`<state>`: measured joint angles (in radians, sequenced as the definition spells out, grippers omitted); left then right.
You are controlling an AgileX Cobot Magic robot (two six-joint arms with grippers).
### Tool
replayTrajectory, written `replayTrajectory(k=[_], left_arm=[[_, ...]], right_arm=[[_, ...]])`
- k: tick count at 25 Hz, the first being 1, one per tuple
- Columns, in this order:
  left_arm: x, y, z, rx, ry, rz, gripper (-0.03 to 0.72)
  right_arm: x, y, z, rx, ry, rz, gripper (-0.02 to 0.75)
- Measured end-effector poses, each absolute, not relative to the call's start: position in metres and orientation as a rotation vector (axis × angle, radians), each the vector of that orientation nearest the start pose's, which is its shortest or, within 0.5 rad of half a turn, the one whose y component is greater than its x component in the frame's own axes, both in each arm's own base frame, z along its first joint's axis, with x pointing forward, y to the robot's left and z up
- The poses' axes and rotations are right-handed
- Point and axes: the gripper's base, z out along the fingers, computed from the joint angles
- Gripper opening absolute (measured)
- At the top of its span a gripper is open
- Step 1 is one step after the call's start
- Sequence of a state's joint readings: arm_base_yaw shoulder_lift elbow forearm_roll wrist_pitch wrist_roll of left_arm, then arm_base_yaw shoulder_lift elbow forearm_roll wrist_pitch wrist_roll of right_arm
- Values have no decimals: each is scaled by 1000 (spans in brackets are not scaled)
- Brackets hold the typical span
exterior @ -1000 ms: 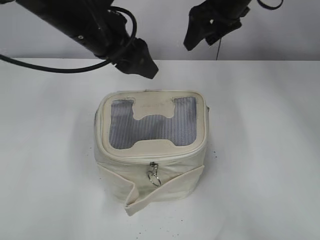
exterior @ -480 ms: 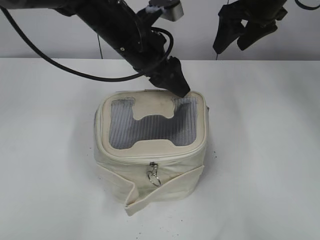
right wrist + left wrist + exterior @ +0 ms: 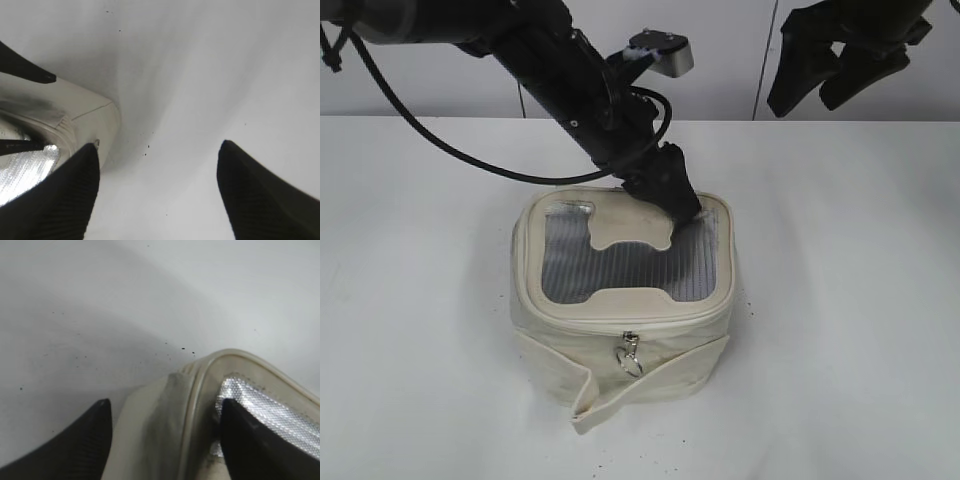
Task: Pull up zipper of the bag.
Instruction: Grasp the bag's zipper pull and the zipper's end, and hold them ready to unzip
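The cream-white bag stands on the white table, its grey mesh top with the H-shaped patch facing up. The zipper runs round the lid rim; a silver slider with a ring pull hangs at the front middle. My left gripper is open and presses on the lid's back right corner. In the left wrist view its jaws stand either side of the rim, one finger on the mesh. My right gripper is open and empty, high at the back right.
A loose strap wraps the bag's lower front and sticks out at the bottom left. The right wrist view shows the bag's corner at its left and white table below the jaws. A grey wall stands behind the table.
My left arm has swung right and down from behind the bag onto the lid's back right corner, pressing it in. My right gripper has drifted to the right.
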<state>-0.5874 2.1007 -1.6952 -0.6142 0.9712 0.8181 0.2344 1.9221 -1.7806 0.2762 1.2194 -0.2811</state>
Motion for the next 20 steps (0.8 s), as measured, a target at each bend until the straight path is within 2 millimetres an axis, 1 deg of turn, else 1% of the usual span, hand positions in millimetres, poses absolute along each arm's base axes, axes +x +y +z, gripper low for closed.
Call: replayTrajectory(k=[3,5,8,11,13,15,18,19,20], left_arm=[[351,-287,211,1459,2316,-742,505],[350,-286,211,1467,2320,-746,481],[348,-286,211,1485,2330,-760,379],[346,-286,212,1509,2336,-765,272],[346,-285,212,1529,2338,-751,222],[345,-284,213,1544,2339,-740,165],[345,-283,213,1563,2342,-728,111],[345,-283,213,1567,2342,-724,105],[345,-283,214,1573,2340,-717,104]], right_arm=[[384,116,303,-640,2749,378,568],[376,114,305,-640,2753,378,568],[362,110,302,-641,2783,381,568],[346,106,292,-645,2834,380,568],[332,103,283,-640,2867,380,568],[321,100,275,-624,2852,373,568],[308,97,262,-618,2799,374,568],[304,96,257,-619,2785,380,568],[299,96,248,-625,2784,399,568]])
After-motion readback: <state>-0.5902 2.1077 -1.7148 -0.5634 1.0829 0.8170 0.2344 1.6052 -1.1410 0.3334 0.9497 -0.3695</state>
